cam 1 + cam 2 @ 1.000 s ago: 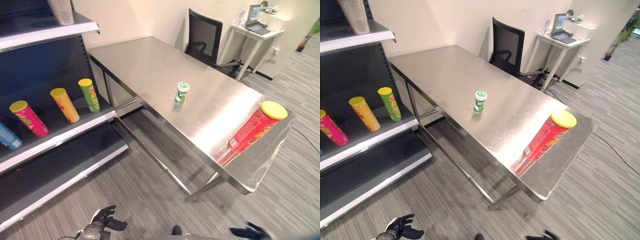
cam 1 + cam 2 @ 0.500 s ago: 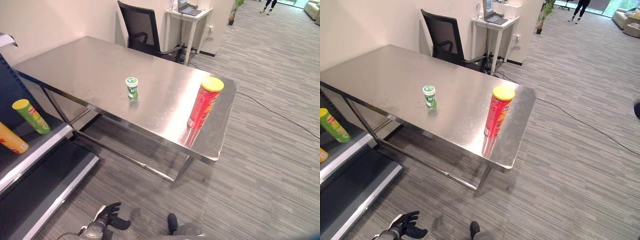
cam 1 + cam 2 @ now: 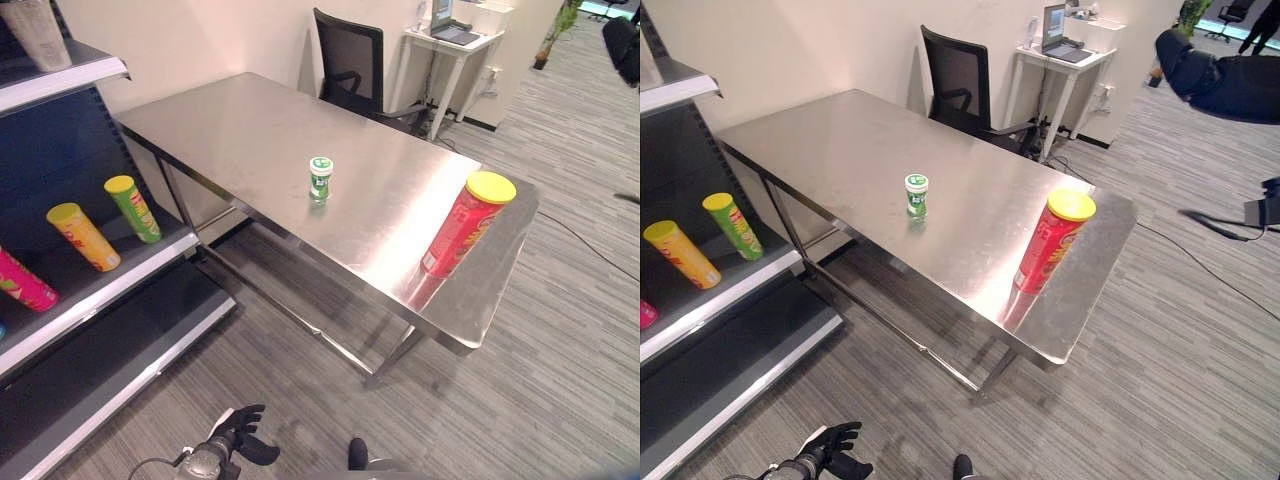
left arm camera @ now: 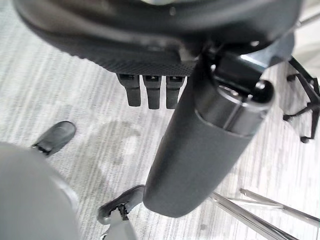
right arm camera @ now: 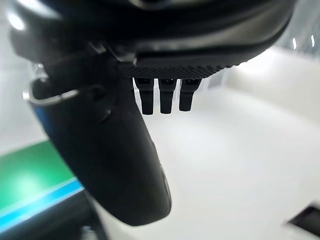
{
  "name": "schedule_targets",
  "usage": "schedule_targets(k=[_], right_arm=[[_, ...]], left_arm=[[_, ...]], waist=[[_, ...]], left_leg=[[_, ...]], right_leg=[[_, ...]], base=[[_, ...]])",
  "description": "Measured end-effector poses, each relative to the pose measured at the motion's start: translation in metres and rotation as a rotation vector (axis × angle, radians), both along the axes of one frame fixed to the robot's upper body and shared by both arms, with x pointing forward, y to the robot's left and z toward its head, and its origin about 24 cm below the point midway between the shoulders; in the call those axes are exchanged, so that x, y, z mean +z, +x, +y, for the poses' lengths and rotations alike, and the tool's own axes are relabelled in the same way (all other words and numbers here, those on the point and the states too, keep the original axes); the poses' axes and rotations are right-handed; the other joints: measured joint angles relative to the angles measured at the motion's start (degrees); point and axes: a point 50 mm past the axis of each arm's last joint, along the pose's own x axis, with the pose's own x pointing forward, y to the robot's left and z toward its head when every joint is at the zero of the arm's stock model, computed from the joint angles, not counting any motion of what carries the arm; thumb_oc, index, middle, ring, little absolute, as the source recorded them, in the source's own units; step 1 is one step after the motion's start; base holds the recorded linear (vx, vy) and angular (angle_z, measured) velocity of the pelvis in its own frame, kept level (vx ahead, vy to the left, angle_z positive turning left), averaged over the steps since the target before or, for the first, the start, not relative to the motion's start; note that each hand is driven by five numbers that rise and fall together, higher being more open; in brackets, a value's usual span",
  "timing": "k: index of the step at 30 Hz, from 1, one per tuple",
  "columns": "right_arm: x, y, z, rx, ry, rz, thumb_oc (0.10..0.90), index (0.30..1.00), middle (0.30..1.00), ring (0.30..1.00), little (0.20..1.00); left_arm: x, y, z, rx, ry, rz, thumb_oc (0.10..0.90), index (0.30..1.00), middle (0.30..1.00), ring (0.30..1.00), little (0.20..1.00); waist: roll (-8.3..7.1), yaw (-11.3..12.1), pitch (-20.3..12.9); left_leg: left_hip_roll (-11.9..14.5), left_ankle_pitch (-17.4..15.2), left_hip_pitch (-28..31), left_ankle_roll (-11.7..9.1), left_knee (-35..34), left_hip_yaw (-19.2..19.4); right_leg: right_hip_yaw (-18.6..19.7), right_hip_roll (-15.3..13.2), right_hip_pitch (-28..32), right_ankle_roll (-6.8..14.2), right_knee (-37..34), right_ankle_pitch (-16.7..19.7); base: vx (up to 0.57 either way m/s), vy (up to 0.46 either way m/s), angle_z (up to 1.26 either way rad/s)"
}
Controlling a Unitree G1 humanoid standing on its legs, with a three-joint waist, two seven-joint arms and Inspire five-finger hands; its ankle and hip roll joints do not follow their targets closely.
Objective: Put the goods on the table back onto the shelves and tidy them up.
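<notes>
Tall can (image 3: 467,225), small bottle (image 3: 320,179) on table (image 3: 240,130); shelves (image 3: 95,290) left.

Left hand (image 3: 240,432) hangs low, its fingers relaxed, holding nothing.

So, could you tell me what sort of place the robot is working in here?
Probably an office room set up as a mock shop: a retail-style shelf holding snack tubes stands beside a steel table, with an office chair and a laptop desk behind, on grey carpet.

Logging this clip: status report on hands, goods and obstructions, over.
Left hand low at my side, open, empty; right hand open, empty. Red can and small green tub upright on the table, untouched. Nothing blocking either.
</notes>
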Motion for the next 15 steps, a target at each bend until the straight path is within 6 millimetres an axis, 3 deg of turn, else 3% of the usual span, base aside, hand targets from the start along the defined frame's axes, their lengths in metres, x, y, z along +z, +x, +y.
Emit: schedule_targets(k=[4,8,15], right_arm=[[-0.016,0.007,0.011,0.12,0.048,0.068,0.8,0.9,0.9,0.9,0.9],[-0.038,0.009,0.027,0.198,-0.036,0.22,0.8,0.9,0.9,0.9,0.9],[-0.053,0.009,0.028,0.13,-0.182,0.349,0.8,0.9,0.9,0.9,0.9]], left_arm=[[-0.002,-0.007,0.0,0.007,0.001,0.022,0.8,0.9,0.9,0.9,0.9],[-0.003,-0.012,0.001,0.012,0.001,0.033,0.8,0.9,0.9,0.9,0.9],[-0.004,-0.013,0.001,0.009,0.0,0.036,0.8,0.9,0.9,0.9,0.9]], waist=[[0.07,-0.2,0.0],[0.0,-0.1,0.0],[-0.17,-1.1,0.1]], left_leg=[[-0.4,0.3,-0.6,0.3,-0.1,-0.9],[-0.4,0.6,-0.7,0.3,-0.1,-1.5],[-0.3,0.7,-1.0,0.3,-0.1,-1.6]], right_leg=[[-0.9,-0.5,0.0,0.0,-0.2,-0.1],[-1.4,-0.6,0.1,0.0,-0.2,-0.1],[-1.9,-0.6,-0.1,0.1,-0.2,-0.1]], base=[[0.0,-0.008,0.13],[0.01,-0.009,0.08],[0.0,-0.004,0.01]])
